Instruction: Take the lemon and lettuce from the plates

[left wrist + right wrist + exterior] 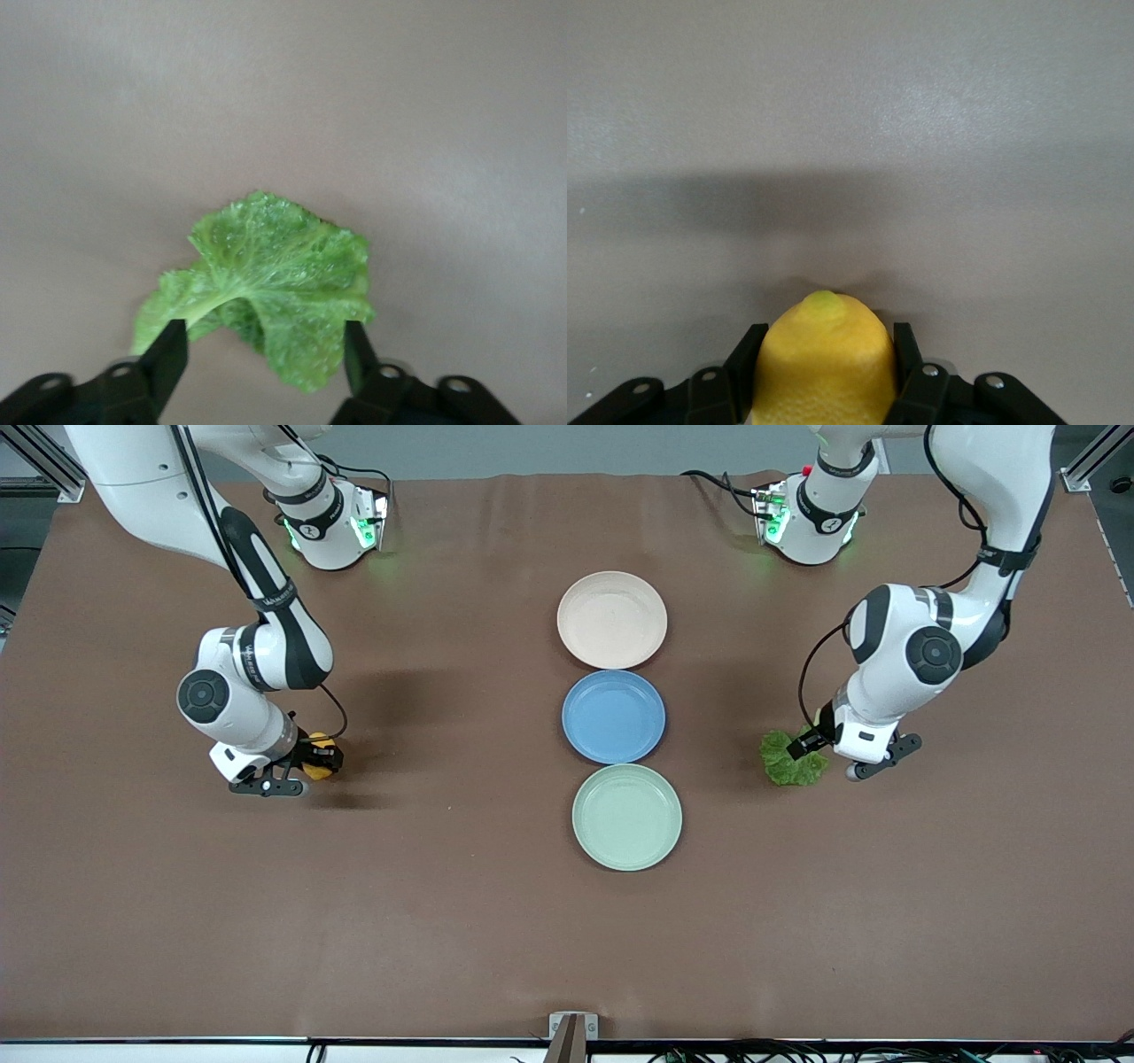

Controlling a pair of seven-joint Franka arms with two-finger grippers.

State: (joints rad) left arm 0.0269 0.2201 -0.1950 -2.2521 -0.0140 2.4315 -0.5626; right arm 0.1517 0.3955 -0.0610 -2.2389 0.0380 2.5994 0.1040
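Yellow lemon (824, 363) pinched; lettuce (266, 283) on the table below open fingers.

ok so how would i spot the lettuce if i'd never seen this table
Find the column of three plates mid-table, then go from the blue plate toward the left arm's end of the brown table. There the left gripper is above the lettuce, its fingers open over the leaf. It is the only crinkly green thing; the held item, the lemon, is smooth and yellow in the right gripper.

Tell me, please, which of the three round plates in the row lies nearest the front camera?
The pale mint green plate. It lies lowest in the front view, at the end of the row; the blue plate sits in the middle and the cream-beige plate lies farthest.
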